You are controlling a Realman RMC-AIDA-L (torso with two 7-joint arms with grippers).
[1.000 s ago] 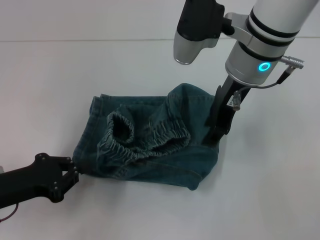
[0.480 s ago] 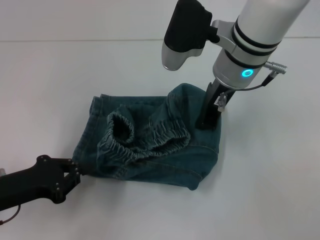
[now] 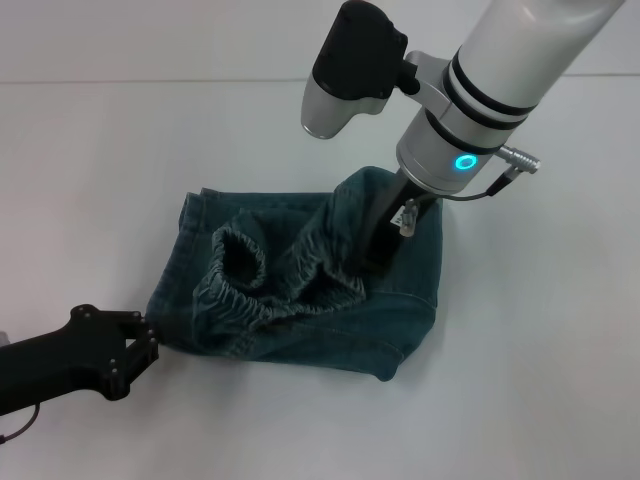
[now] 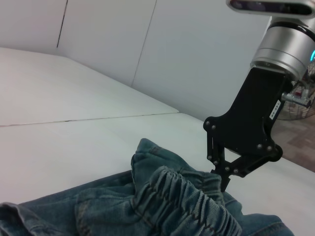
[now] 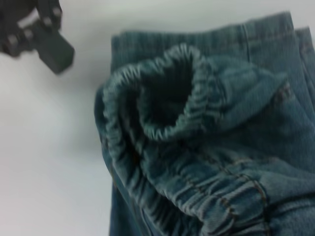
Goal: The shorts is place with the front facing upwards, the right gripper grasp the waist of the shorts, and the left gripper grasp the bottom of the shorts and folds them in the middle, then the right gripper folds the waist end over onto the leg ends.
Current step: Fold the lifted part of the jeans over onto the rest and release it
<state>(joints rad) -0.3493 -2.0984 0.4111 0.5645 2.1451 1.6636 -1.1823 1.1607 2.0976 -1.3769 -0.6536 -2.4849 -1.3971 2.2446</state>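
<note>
I see the shorts (image 3: 300, 290) lying on the white table (image 3: 540, 380), bunched into a rough folded heap near the middle of the head view. The waistband (image 3: 250, 275), elastic and gathered, is curled open and stands up on top of the denim, toward my left side of the heap.

Right gripper (image 3: 372, 262) is down on the shorts, its black fingers pressed into the fabric just beside the waistband's right end. A fold of denim rises behind it. From the left wrist view the right gripper (image 4: 224, 179) tips sink into the gathered cloth; I cannot tell whether they are clenched on it or merely resting there.

Left gripper (image 3: 140, 345) sits low on the table at the heap's near-left corner, its tips at the edge of the denim. I cannot tell whether it grips the cloth. The right wrist view shows the left gripper (image 5: 47, 39) as a dark blurred block just off the shorts (image 5: 206, 147).
</note>
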